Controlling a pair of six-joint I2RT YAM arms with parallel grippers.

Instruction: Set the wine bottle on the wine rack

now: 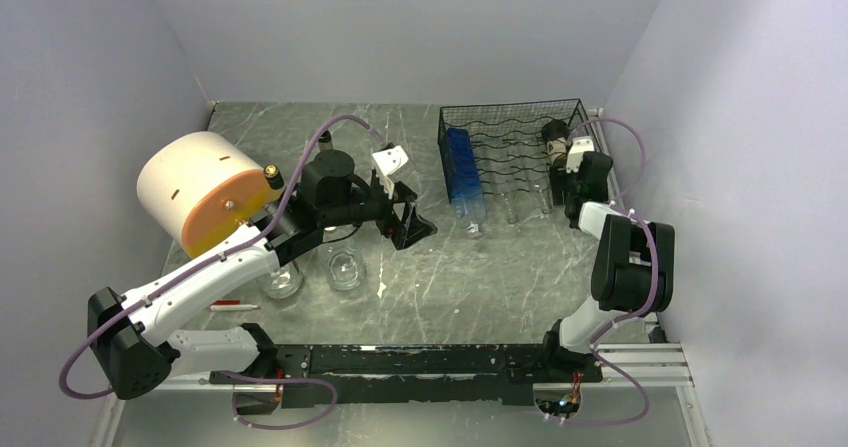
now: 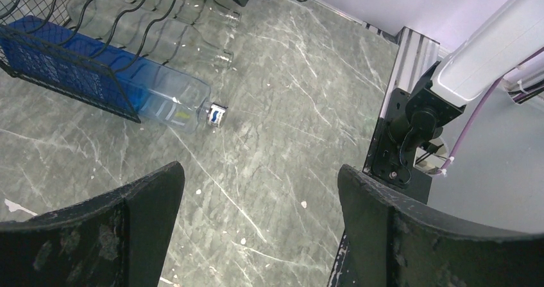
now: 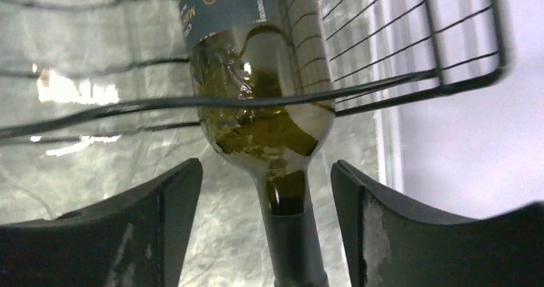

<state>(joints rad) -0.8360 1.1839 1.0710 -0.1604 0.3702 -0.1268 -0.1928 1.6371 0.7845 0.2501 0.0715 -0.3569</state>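
Note:
The green wine bottle with a dark label lies in the black wire wine rack, neck pointing at my right gripper. That gripper is open; its fingers stand either side of the foil-capped neck without touching it. In the top view the rack is at the back right, the bottle in its right-hand slot, and my right gripper at the rack's right front. My left gripper is open and empty over the table's middle, left of the rack.
A blue plastic bottle lies in the rack's left slot, cap sticking out; clear bottles lie beside it. A beige and orange drum, two glass jars and a red pen sit at the left.

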